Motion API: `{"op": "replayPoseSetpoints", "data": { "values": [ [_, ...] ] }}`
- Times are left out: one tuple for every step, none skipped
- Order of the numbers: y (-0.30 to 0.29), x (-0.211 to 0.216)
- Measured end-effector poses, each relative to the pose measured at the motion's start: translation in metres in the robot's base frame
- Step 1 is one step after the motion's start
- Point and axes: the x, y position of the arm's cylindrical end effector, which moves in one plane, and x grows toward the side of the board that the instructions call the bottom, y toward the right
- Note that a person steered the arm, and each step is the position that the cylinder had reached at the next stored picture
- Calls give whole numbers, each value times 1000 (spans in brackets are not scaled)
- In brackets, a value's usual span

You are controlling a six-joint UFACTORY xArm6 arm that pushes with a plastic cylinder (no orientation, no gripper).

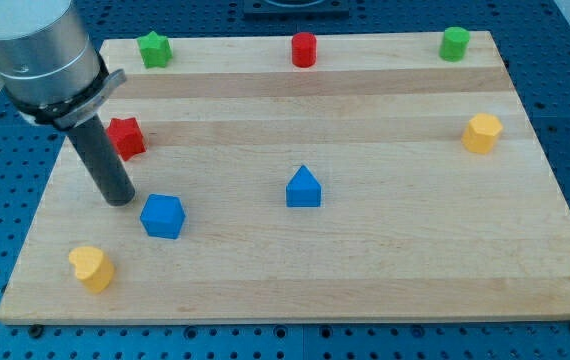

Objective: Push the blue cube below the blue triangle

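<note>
The blue cube (162,216) lies on the wooden board (385,270) at the lower left. The blue triangle (304,187) sits near the board's middle, to the right of the cube and slightly higher. My tip (120,199) is just to the upper left of the blue cube, a small gap apart from it. The rod rises to the view's upper left into the grey arm.
A red star block (125,136) lies just above my tip, partly behind the rod. A yellow block (92,267) lies at the lower left. A green star (154,48), red cylinder (304,49) and green cylinder (454,43) line the top edge. A yellow block (482,132) sits at the right.
</note>
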Motion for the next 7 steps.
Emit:
{"op": "replayPoseSetpoints", "data": {
  "values": [
    [5, 12],
    [32, 16],
    [72, 16],
    [110, 27],
    [118, 51],
    [118, 76],
    [118, 90]
  ]
}}
